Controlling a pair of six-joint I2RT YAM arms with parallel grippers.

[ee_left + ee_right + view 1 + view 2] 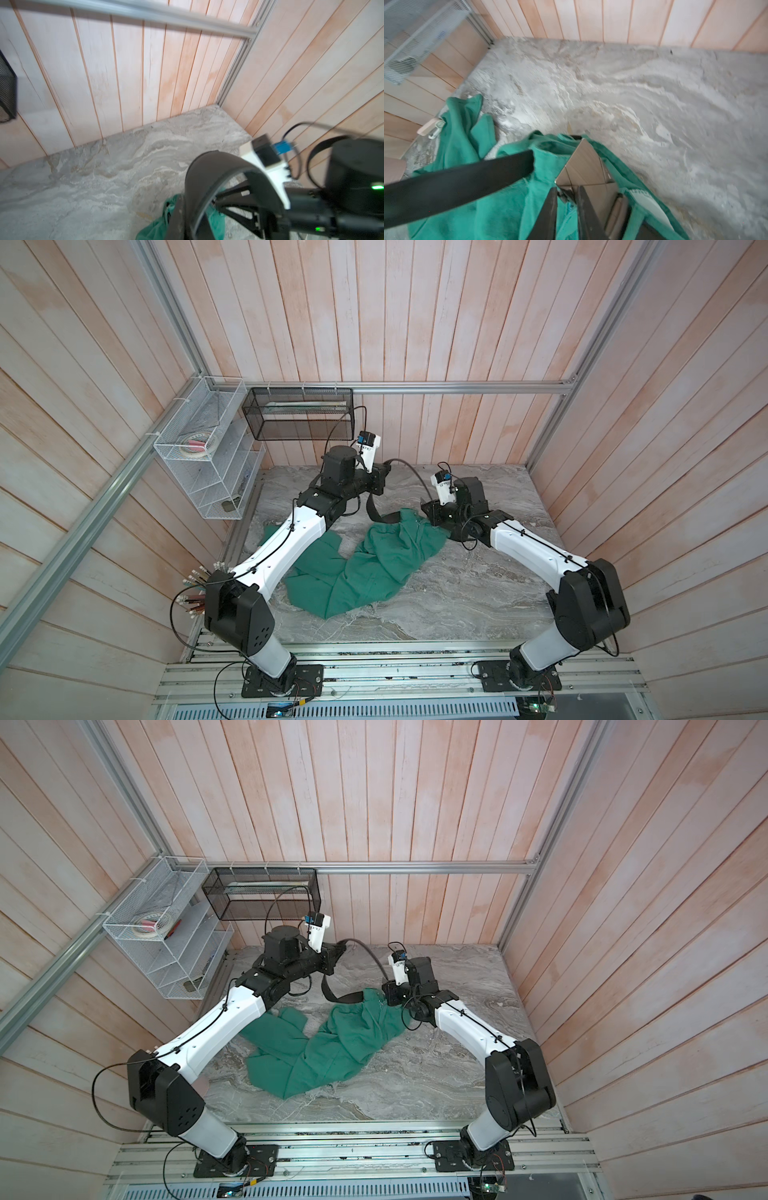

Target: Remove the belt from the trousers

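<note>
The trousers (pixel 374 564) lie crumpled on the counter (pixel 457 593). The left gripper (pixel 384 473) hangs raised just beyond the trousers' waistband, with its fingers closed on the belt (pixel 371 510). Both top views show one run of the belt dropping from that grip and entering the waistband. A second run arches over the trousers' far corner, and its end is hidden behind the right arm. The right gripper (pixel 429 512) sits at that corner of the waistband. The left wrist view shows the belt's arc (pixel 207 164) above a scrap of the trousers (pixel 216 220); the left fingers are at the bottom of its frame, and the right gripper is at the right. The right wrist view shows the right fingers (pixel 550 207) set narrow, pinching waistband cloth. There the belt (pixel 467 180) disappears into a fold of the trousers beside them.
</note>
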